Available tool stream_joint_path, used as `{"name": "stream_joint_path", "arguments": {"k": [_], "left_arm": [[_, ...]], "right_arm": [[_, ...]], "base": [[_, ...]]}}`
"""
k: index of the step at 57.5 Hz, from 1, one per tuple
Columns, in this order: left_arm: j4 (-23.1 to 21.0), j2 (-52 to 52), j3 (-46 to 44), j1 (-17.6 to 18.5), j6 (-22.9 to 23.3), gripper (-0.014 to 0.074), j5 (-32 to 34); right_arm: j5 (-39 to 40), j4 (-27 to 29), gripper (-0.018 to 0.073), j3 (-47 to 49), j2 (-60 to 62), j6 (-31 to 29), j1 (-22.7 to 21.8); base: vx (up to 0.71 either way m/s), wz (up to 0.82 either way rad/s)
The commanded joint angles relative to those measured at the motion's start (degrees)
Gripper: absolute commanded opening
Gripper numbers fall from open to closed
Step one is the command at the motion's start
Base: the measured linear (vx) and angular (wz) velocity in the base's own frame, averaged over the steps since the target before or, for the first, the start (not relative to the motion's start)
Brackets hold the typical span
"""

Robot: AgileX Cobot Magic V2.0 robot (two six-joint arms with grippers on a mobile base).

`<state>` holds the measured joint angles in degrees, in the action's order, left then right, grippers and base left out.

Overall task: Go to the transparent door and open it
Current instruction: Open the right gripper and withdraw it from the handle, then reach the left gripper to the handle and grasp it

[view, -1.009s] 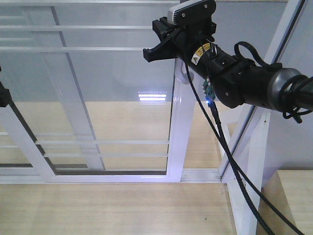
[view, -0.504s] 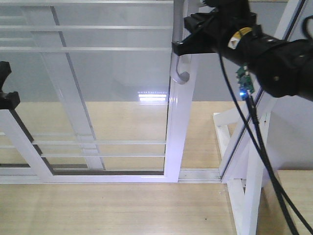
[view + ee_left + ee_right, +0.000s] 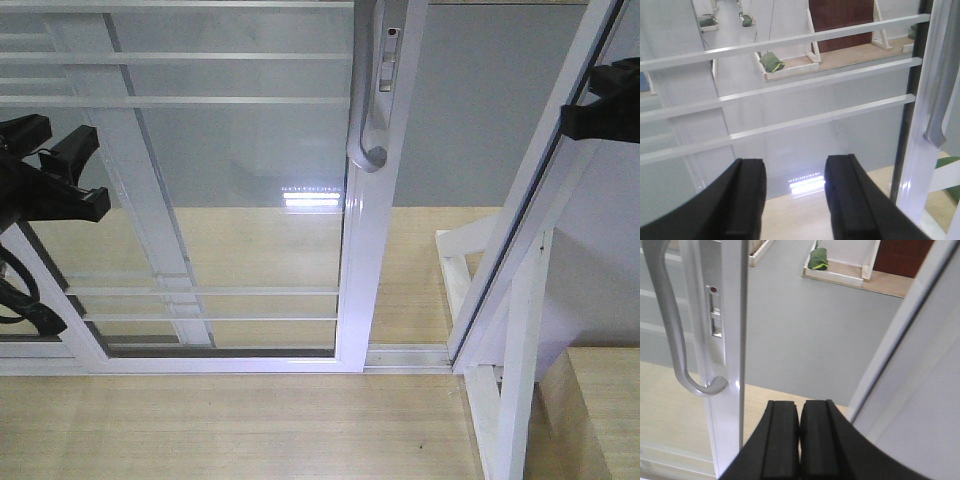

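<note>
Left hand [image 3: 50, 138] sits at the left edge of the front view. Its fingers stand well apart with nothing between them, and they face the glass of the transparent door [image 3: 362, 270]. Further right, the door's handled stile stands well apart from the outer frame post [image 3: 530, 210], and grey floor shows through the gap. A second ago the right arm lay across the pull handle [image 3: 366, 110]. Now that handle hangs free, and the gap looks slightly wider. At the right edge, the right hand [image 3: 800, 407] has drawn back beside the post, its fingers pressed together on nothing. By my reading the pull is made and the door is partly open. Sliding it further would need a fresh hold.
</note>
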<state>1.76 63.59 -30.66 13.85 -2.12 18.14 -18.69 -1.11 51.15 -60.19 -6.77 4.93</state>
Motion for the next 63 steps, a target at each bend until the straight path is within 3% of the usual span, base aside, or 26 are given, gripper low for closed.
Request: {"name": "stream_joint_path", "arguments": {"k": [1, 14, 32, 51, 63], "left_arm": [[-0.1, 0.8, -2.0, 1.5, 3.0, 0.0419, 7.9], [3.0, 7.6, -8.1, 7.6, 3.0, 0.0419, 9.1], [2.9, 23.1, -25.2, 14.0, 3.2, 0.0437, 10.1], [2.8, 37.8, -42.7, 18.2, 3.3, 0.0490, 10.3], [2.9, 44.8, -51.7, 18.8, 7.7, 0.0490, 9.0]], "right_arm": [[1.1, -1.0, 0.0155, 0.7, 4.0, -0.3, -2.0], [-0.9, -1.5, 0.0155, -1.3, 7.3, -0.3, -4.0], [-1.0, -1.3, 0.0155, -1.3, 7.3, -0.3, -4.0], [-2.7, -1.3, 0.0155, -1.3, 7.3, -0.3, -4.0], [-4.6, -1.3, 0.0155, -1.3, 7.3, -0.3, -4.0]], "base": [[0.00, 0.00], [0.00, 0.00], [0.00, 0.00], [0.00, 0.00], [0.00, 0.00]]}}
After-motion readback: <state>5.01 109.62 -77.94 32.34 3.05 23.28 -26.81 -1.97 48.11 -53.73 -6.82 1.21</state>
